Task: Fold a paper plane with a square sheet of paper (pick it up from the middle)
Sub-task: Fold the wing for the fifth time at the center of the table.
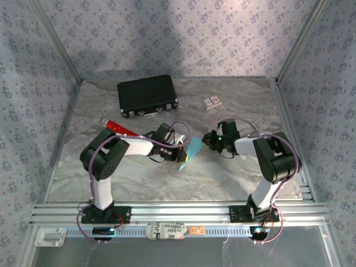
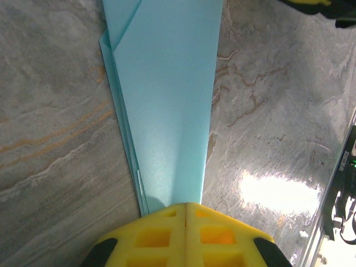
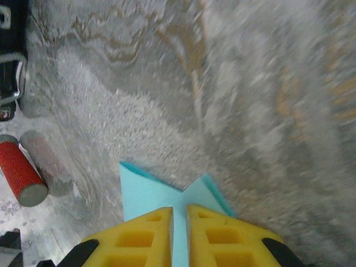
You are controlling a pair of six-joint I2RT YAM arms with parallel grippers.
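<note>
The light cyan-blue sheet of paper, folded into a slim pointed paper plane point(image 1: 192, 151), hangs just above the marbled table between my two grippers. My left gripper point(image 1: 179, 142) is shut on one end of it. In the left wrist view the long layered wedge of the plane point(image 2: 167, 100) runs away from the shut yellow left gripper point(image 2: 185, 204). My right gripper point(image 1: 209, 139) is still part open around the other end. In the right wrist view a strip of the plane point(image 3: 146, 192) sits between the nearly closed right gripper point(image 3: 179, 210), with two folded corners sticking out past the tips.
A black case point(image 1: 147, 95) lies at the back left, with a red tube point(image 1: 119, 127) in front of it, close to the left arm. A small patterned card box point(image 1: 211, 102) sits at the back right. The red tube point(image 3: 19, 172) lies left of the right gripper.
</note>
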